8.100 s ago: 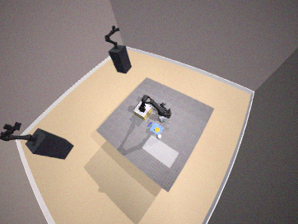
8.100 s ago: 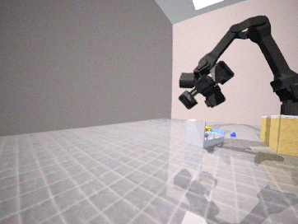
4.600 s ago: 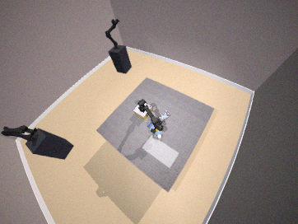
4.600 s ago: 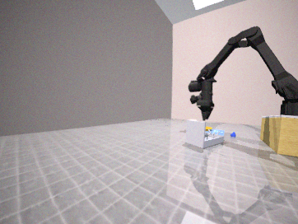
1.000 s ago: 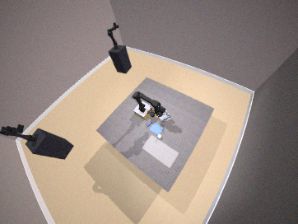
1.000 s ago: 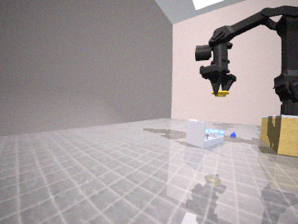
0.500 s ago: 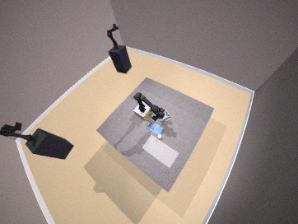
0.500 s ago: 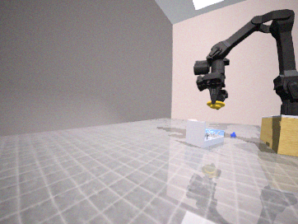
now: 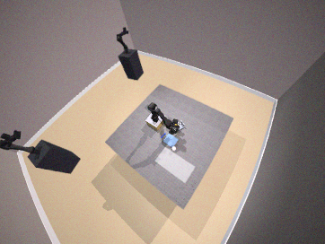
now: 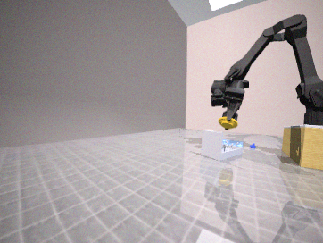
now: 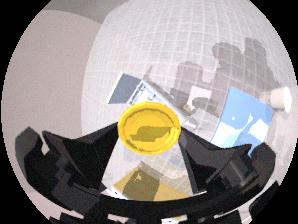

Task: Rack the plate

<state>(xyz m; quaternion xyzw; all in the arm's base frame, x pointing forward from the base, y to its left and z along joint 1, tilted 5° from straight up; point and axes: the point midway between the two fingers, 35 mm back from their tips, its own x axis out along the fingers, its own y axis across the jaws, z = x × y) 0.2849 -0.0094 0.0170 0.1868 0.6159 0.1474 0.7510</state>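
The yellow plate (image 10: pixel 227 122) (image 11: pixel 149 120) is held by its edges between the two fingers, lying nearly flat with a slight tilt. My gripper (image 11: pixel 149 127) is shut on it and hangs in the air above the dish rack. The dish rack (image 10: pixel 211 144) (image 11: pixel 120 91) is pale, with a tall end panel and a low body with rails. In the wrist view it lies just beyond the plate, which hides part of it. The slots are too small to tell apart. In the top view the arm partly covers the rack.
A light blue square (image 9: pixel 171 141) (image 11: pixel 239 120) lies beside the rack, with a white cup (image 9: pixel 173 148) (image 11: pixel 284 99) at its edge. A small blue object (image 9: pixel 162 135) (image 10: pixel 252 146) lies near it. The arm's wooden base block (image 10: pixel 308 147) stands behind. A pale rectangle (image 9: pixel 175 166) is on the surface.
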